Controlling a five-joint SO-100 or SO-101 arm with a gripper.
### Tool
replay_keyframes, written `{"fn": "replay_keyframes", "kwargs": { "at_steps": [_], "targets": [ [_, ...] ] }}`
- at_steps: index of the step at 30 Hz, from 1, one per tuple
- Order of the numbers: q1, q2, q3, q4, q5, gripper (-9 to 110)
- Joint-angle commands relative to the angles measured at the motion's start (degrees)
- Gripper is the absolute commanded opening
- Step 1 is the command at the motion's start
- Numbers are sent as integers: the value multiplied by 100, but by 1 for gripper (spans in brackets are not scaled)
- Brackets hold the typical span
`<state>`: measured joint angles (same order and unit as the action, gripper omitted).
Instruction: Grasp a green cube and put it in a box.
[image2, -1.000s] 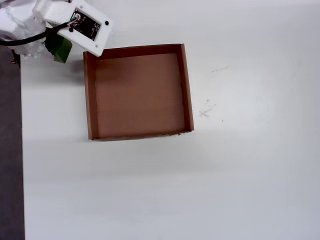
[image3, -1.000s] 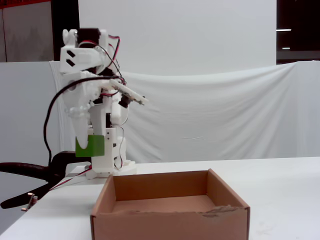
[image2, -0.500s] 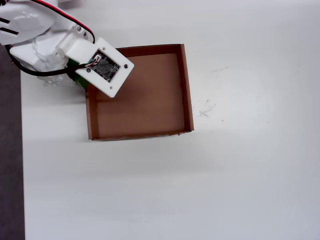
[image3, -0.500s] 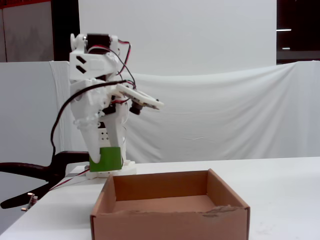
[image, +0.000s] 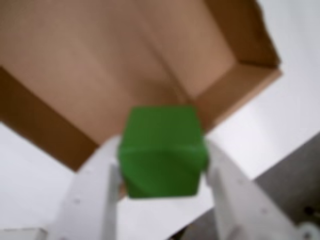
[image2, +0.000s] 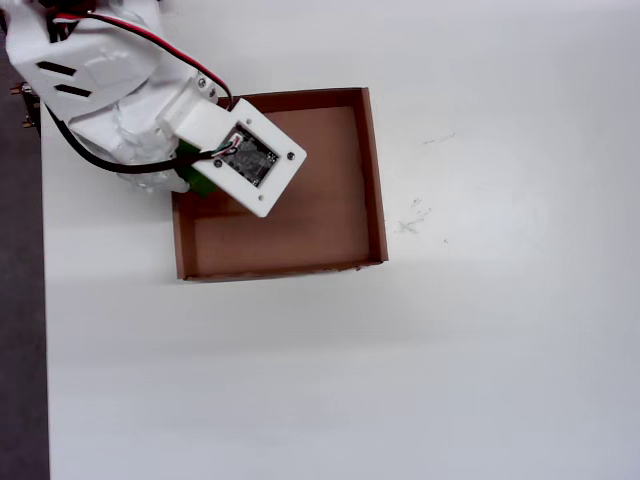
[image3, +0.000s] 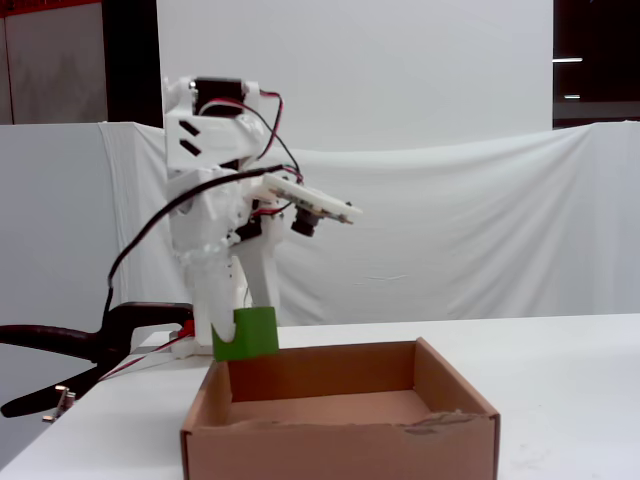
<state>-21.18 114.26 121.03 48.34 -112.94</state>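
Observation:
The green cube (image: 162, 150) fills the lower middle of the wrist view, and my gripper (image: 163, 148) is shut on it, with a white finger (image: 95, 200) pressing each side. In the fixed view the cube (image3: 246, 333) hangs just above the back left rim of the box (image3: 340, 450). From overhead only a green sliver of the cube (image2: 202, 186) shows under the arm's camera board (image2: 246, 158), right at the left wall of the box (image2: 374, 170). The brown floor of the box (image: 100, 65) lies bare beneath the cube.
The white table's left edge (image2: 44, 300) runs close to the box, with dark floor beyond it. A black clamp and cable (image3: 60, 345) sit left of the arm's base. Faint pencil marks (image2: 412, 218) lie right of the box. White cloth (image3: 450, 230) hangs behind.
The arm has swung from beside the box's back left corner to over its left wall, carrying the cube. The cube has also come lower, down near the rim.

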Motion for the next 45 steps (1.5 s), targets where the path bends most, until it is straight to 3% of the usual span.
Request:
{"fn": "replay_keyframes", "kwargs": {
  "at_steps": [1, 21, 45],
  "targets": [
    [-114, 9, 9, -97, 53, 12],
    [-229, -738, 439, -1178, 62, 13],
    [-378, -879, 800, -1538, 62, 13]
  ]
}}
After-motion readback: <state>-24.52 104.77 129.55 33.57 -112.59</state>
